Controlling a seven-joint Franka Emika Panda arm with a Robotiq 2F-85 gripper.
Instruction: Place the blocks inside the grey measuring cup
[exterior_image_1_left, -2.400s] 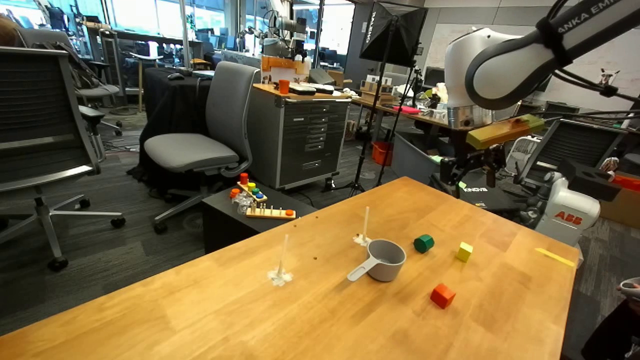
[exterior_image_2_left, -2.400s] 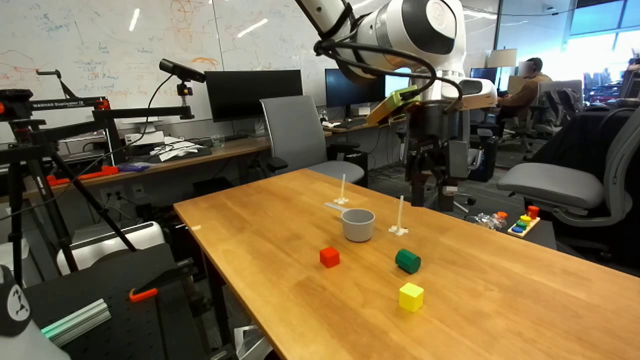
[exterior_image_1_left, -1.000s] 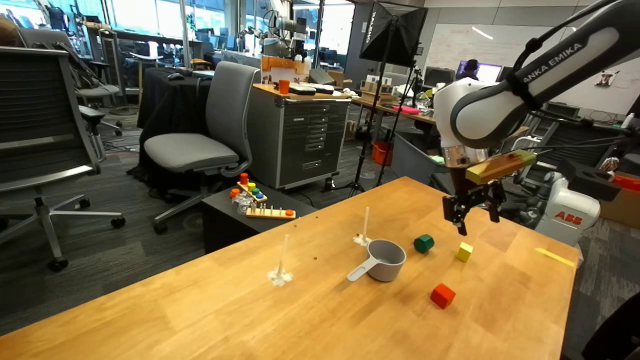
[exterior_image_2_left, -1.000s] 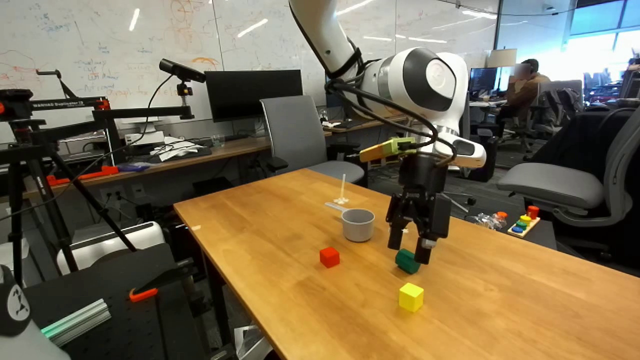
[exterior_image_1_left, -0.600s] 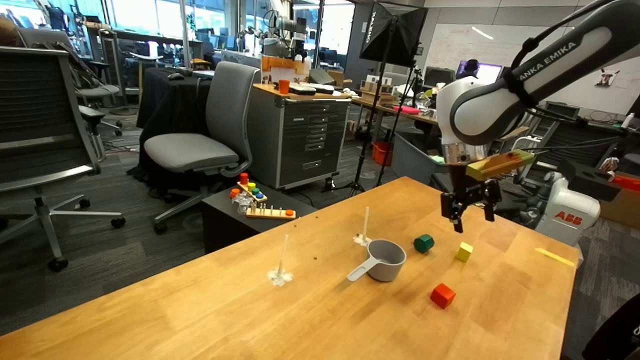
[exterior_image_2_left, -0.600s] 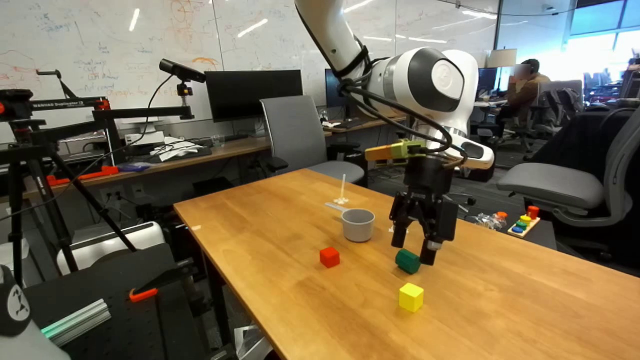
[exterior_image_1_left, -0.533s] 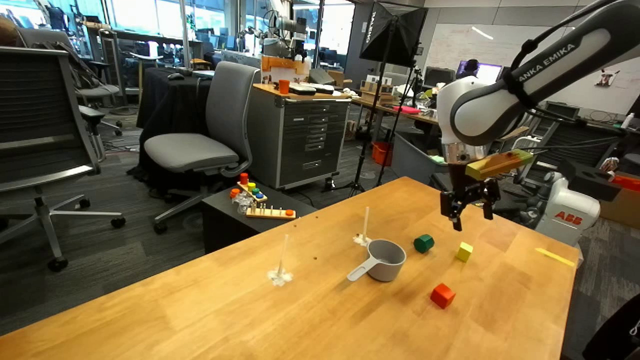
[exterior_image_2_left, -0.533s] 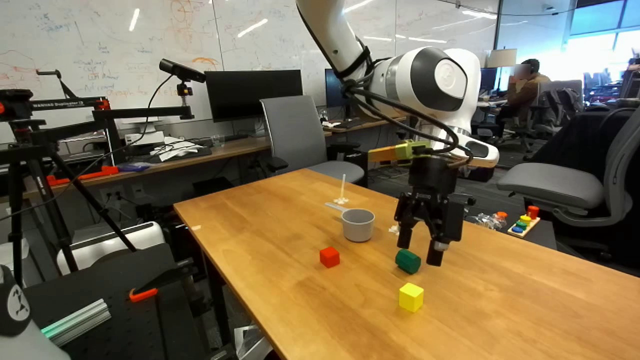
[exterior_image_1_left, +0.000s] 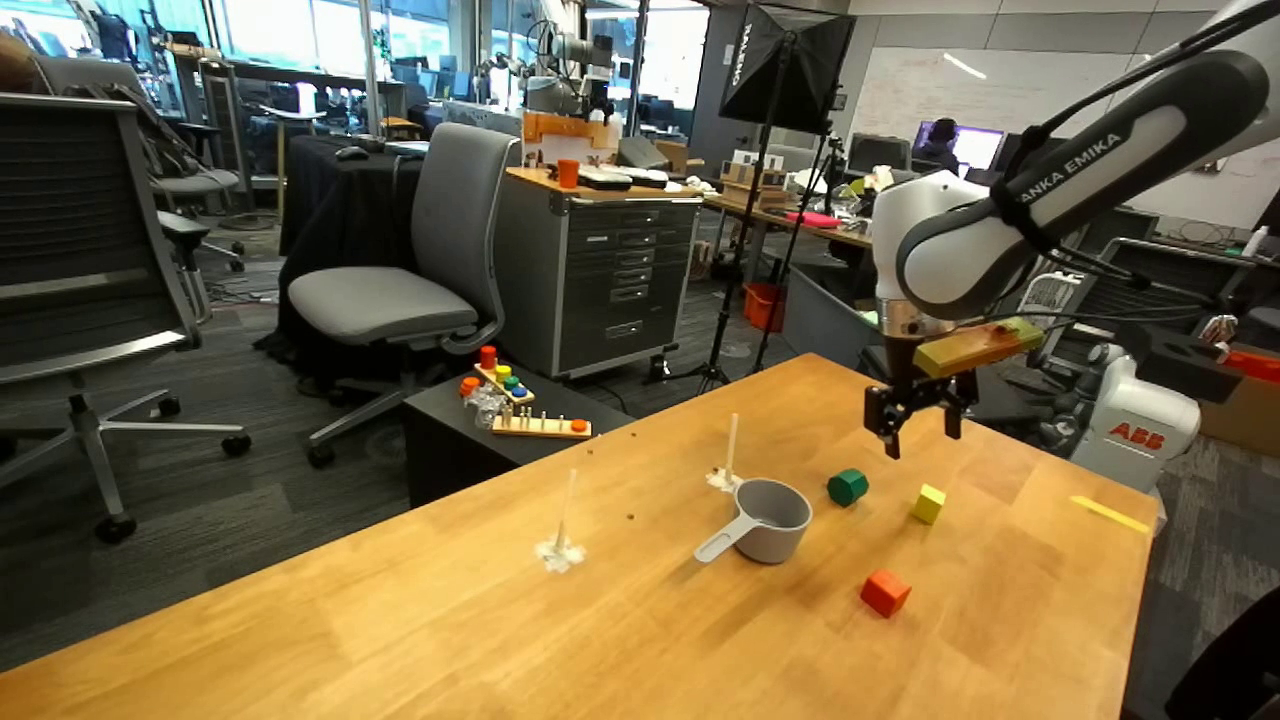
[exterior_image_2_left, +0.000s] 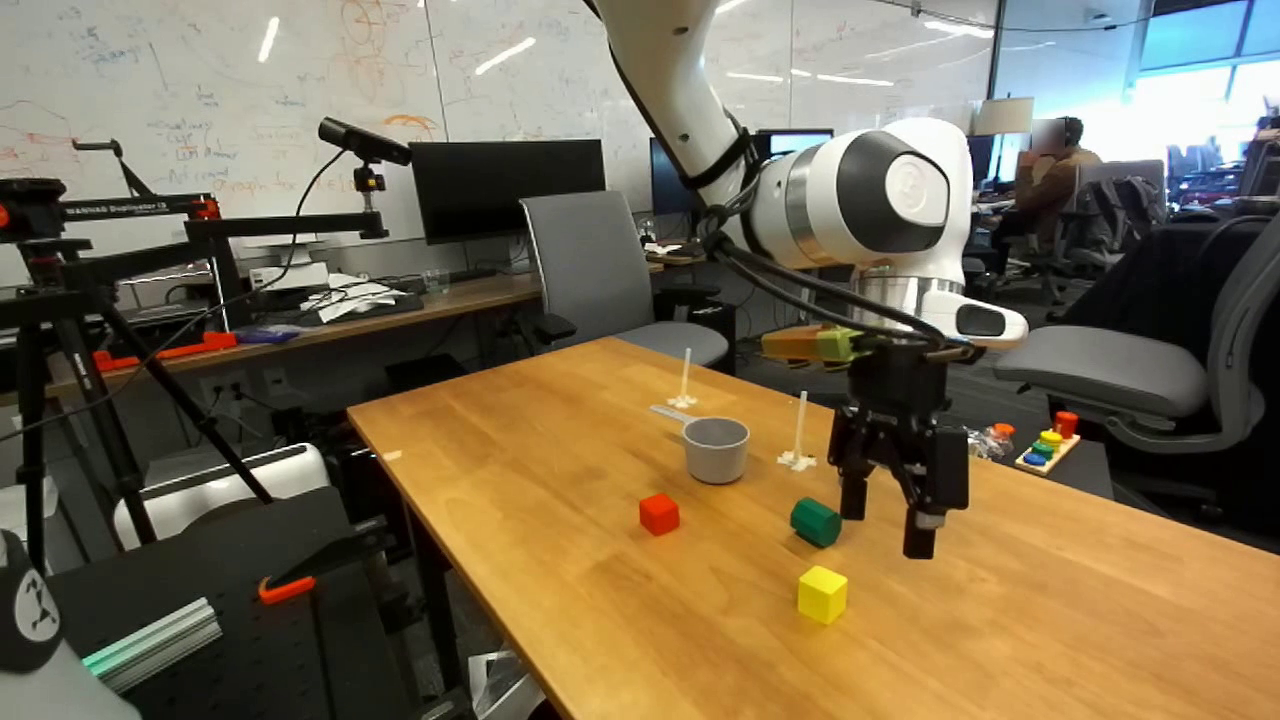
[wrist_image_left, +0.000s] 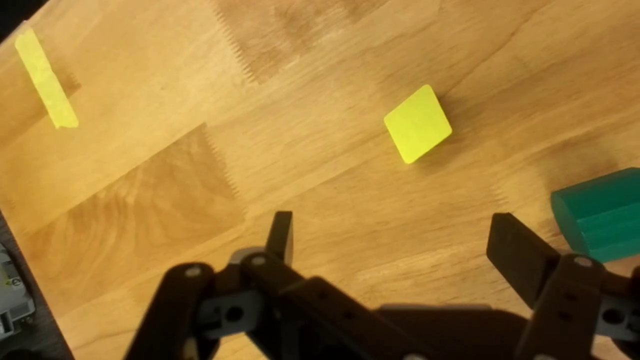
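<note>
My gripper (wrist_image_left: 392, 217) hangs open above the table, with bare wood visible between its fingers. In the wrist view the yellow block (wrist_image_left: 418, 124) lies beyond the fingertips, slightly right of the middle of the gap. To the right of the right finger is the dark green block (wrist_image_left: 602, 215), cut off by the frame edge. Both exterior views show the red block (exterior_image_2_left: 659, 514) on the table, apart from the others. The grey measuring cup (exterior_image_1_left: 772, 520) stands upright near the green block, its handle pointing away from the blocks. The wrist view shows neither the cup nor the red block.
Two thin upright sticks rise from the table near the cup: one stick (exterior_image_1_left: 732, 448) close behind it, another stick (exterior_image_1_left: 568, 510) past the handle. Yellow tape (wrist_image_left: 46, 80) marks the wood near a table edge. A black side stand (exterior_image_1_left: 440, 440) holds colourful toys.
From higher up, my gripper has come down over the table, then shifted sideways over the last second, uncovering one of the sticks in an exterior view. The blocks and cup have not moved.
</note>
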